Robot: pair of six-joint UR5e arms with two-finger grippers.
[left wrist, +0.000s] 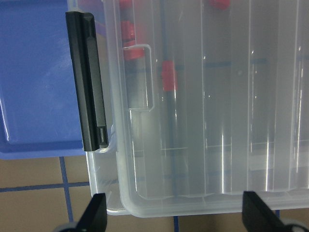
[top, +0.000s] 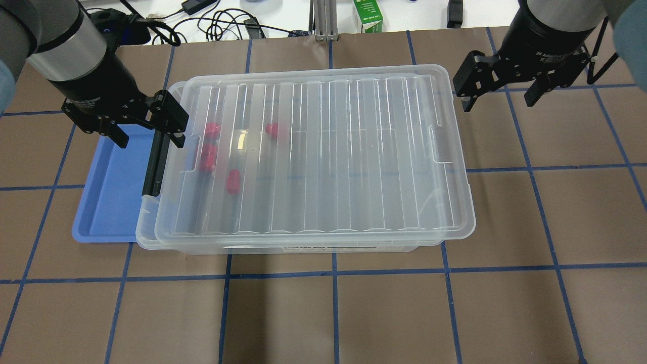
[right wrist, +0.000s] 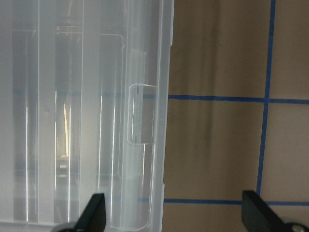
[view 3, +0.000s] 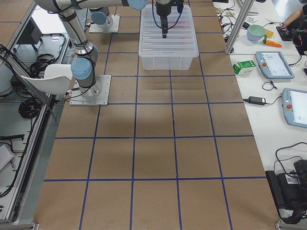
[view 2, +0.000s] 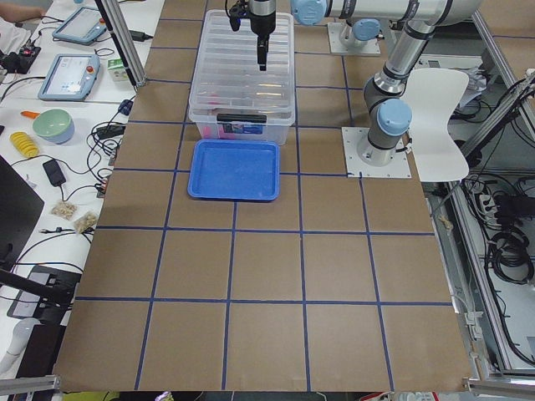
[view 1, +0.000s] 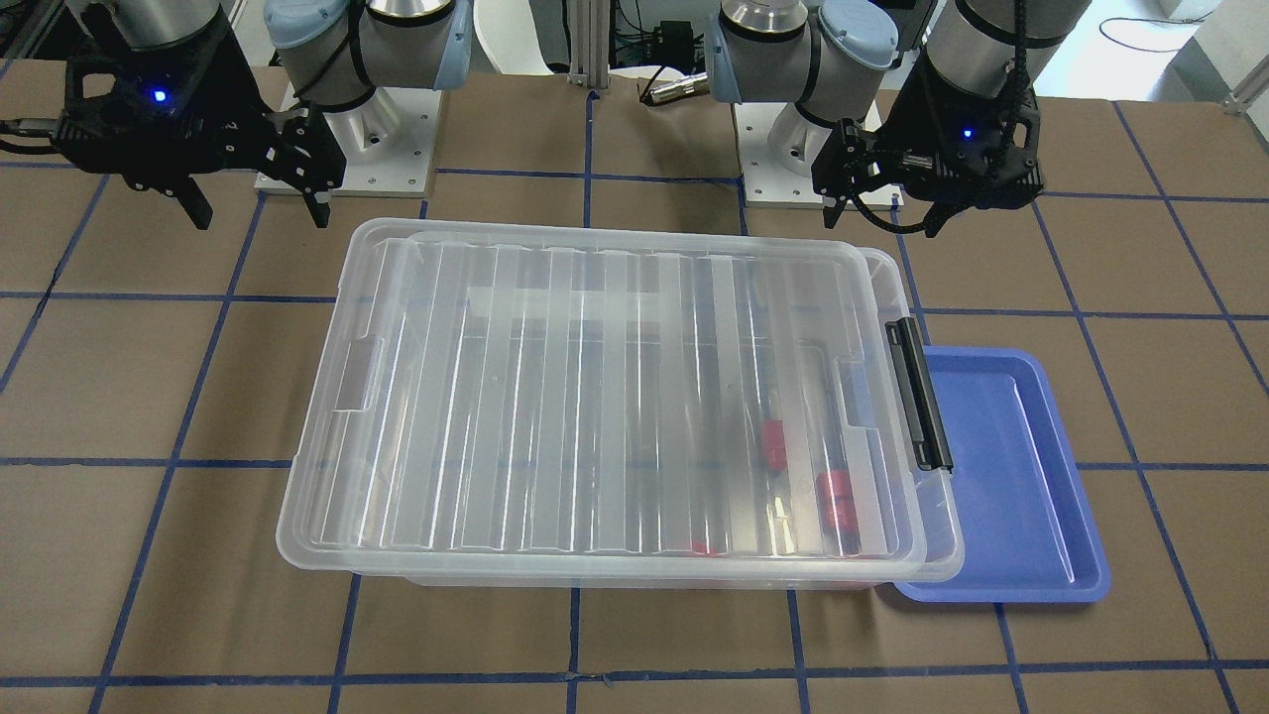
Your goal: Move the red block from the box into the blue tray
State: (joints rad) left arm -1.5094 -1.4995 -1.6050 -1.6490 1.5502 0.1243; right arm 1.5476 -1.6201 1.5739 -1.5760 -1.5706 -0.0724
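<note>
My left claw hangs wide open with nothing in it, above the latch end of the box. Just below it and a little to one side is the black latch, on the box's end, not hooked over the ribbed lid. Beyond the latch lies the blue tray, close against the box. On the other side of my claw, under the lid, is the red block with three more like it. My right claw is also spread wide and empty, over the opposite short end. I judge the lid must come off first. I should grip the loose lid by its edges without shoving the box onto the tray, then raise both ends level.
</note>
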